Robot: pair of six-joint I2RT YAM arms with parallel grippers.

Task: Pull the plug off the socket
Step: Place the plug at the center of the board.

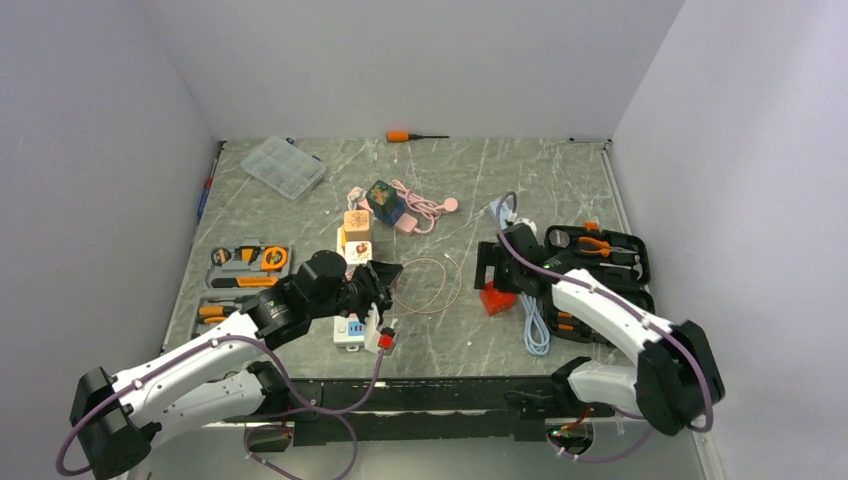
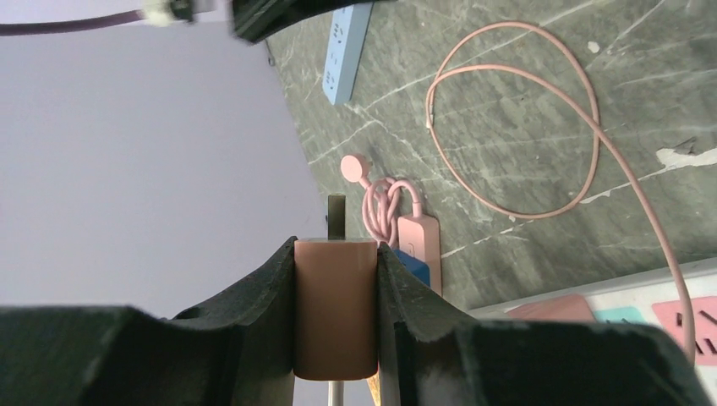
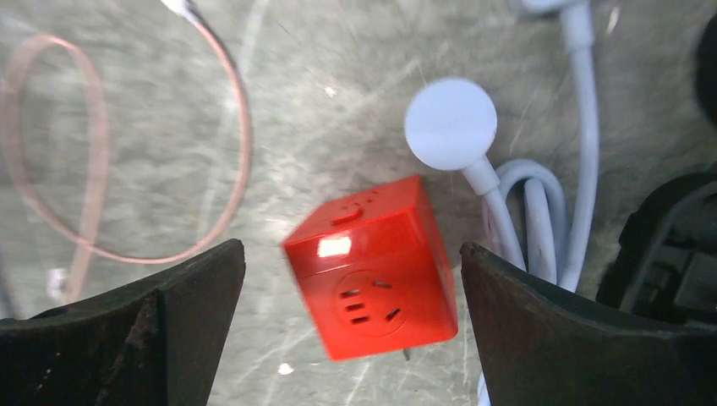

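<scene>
My left gripper (image 2: 336, 254) is clamped on the salmon-pink rectangular plug (image 2: 336, 317), my 2 black pads flat against its sides. 1 metal prong (image 2: 336, 216) shows bare beyond it, so I judge the plug is out of the long white power strip with pastel panels (image 1: 349, 331). The strip lies close to the table's near edge, left of the middle and partly under my wrist.

What worries me is the thin pink cable (image 2: 592, 127) looping over the strip. If it belongs to this plug, lifting further could pull it tight and drag the strip, which nothing is holding down. My grip is only on smooth sides, so a tug could also slide the plug out.

Near the left edge sit 2 grey tool trays with orange-handled tools (image 1: 245, 262), well clear of me. A pink charger with a coiled cord (image 2: 414, 241) lies beyond the plug, in line with any forward move. My right gripper (image 3: 353, 254) hangs with its jaws wide apart over a glossy red cube socket (image 3: 372, 266). A pale blue cable with a round puck (image 3: 450, 123) lies beside the cube.
</scene>
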